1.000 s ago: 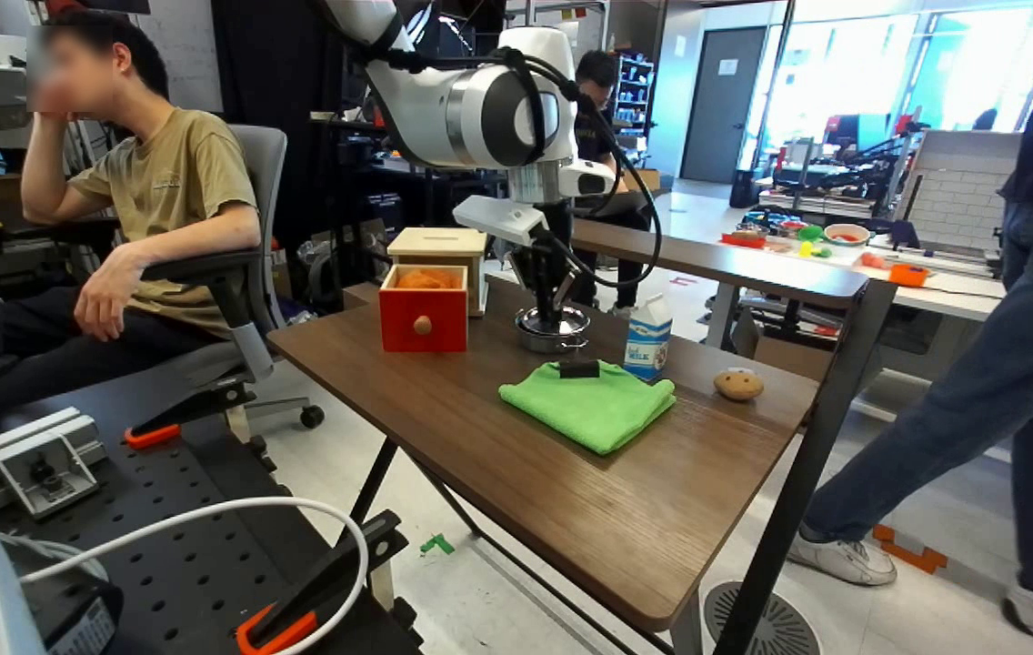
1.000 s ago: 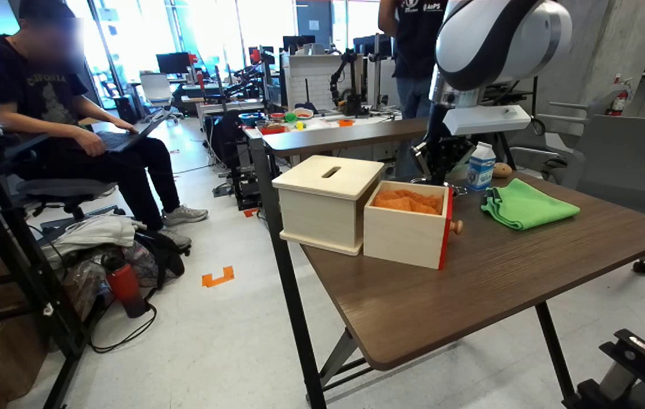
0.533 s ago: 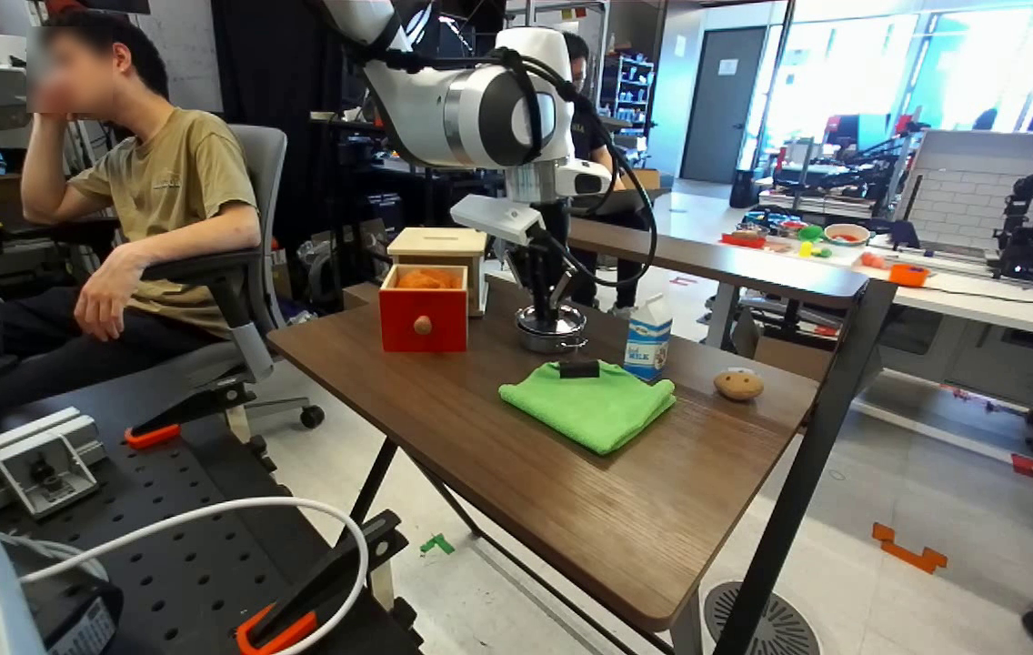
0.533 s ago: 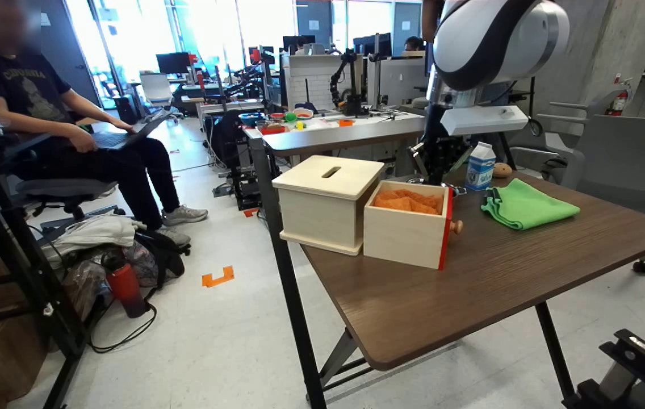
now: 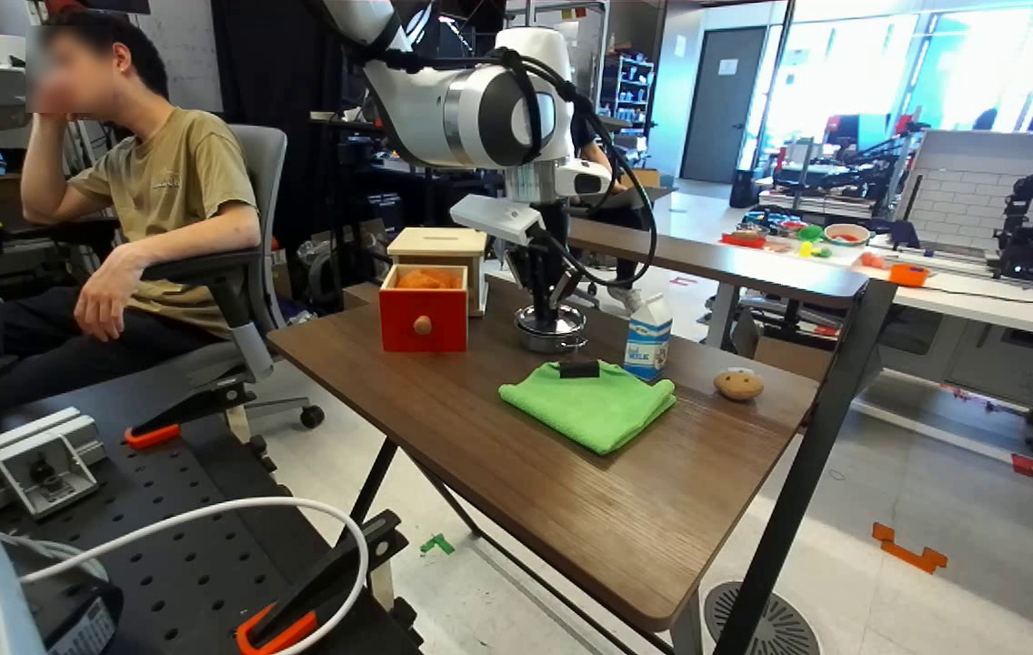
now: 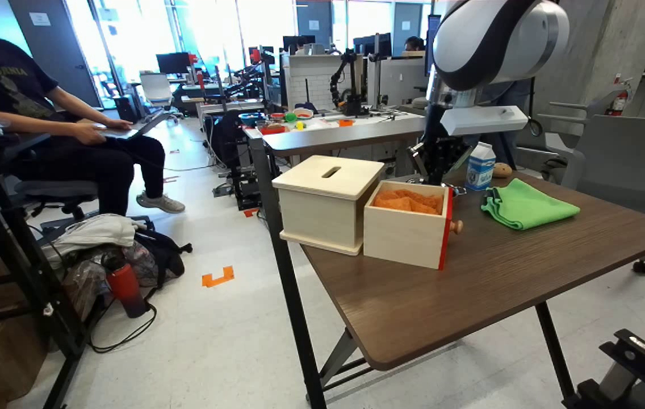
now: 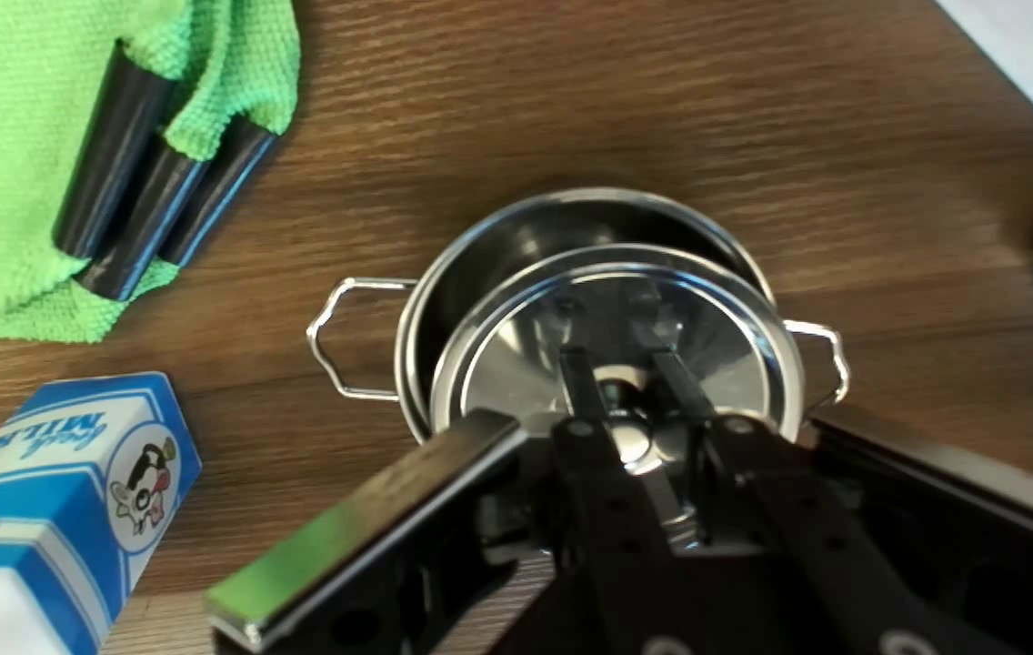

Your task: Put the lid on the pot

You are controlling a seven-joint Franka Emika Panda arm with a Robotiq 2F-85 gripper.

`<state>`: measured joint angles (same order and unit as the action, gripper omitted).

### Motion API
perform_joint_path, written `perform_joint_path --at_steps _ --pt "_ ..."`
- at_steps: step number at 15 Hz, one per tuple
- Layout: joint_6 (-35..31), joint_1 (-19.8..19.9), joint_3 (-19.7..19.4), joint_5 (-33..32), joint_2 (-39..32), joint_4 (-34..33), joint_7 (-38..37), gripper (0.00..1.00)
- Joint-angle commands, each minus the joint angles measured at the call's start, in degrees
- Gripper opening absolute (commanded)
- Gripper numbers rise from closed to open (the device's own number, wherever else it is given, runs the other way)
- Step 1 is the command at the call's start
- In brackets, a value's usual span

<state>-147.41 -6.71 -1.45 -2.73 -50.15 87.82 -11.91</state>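
Nearest in the wrist view, the gripper (image 7: 621,357) is closed on the middle of the lid (image 7: 603,309). Just under it is the pot (image 7: 480,273), a dark crescent of its opening showing; whether the rims touch is unclear. Seating it well probably means nudging toward that gap, lowering level, then releasing gently. Farther out are a milk carton (image 7: 71,500) and a green cloth (image 7: 12,173).

Wrist view: lid (image 7: 616,309) over pot (image 7: 480,264), offset toward 5 o'clock. From pot: cloth (image 7: 25,173) at 10 o'clock, carton (image 7: 71,509) between 8 and 9, both on table (image 7: 516,91).
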Motion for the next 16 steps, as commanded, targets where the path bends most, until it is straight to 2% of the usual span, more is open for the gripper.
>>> perform_joint_path --at_steps 1,12,13,15,16 --pt "1.28 -0.4 0.05 1.01 0.34 0.07 -0.14 0.05" --pt "0.64 -0.63 0.05 0.84 2.08 2.93 -0.06 0.05" --pt "0.65 -0.64 0.02 0.8 2.29 3.27 -0.03 0.12" --pt "0.63 -0.62 -0.02 0.77 2.67 3.88 -0.03 0.38" --pt "0.59 -0.62 -0.06 0.75 2.8 4.14 -0.04 0.41"
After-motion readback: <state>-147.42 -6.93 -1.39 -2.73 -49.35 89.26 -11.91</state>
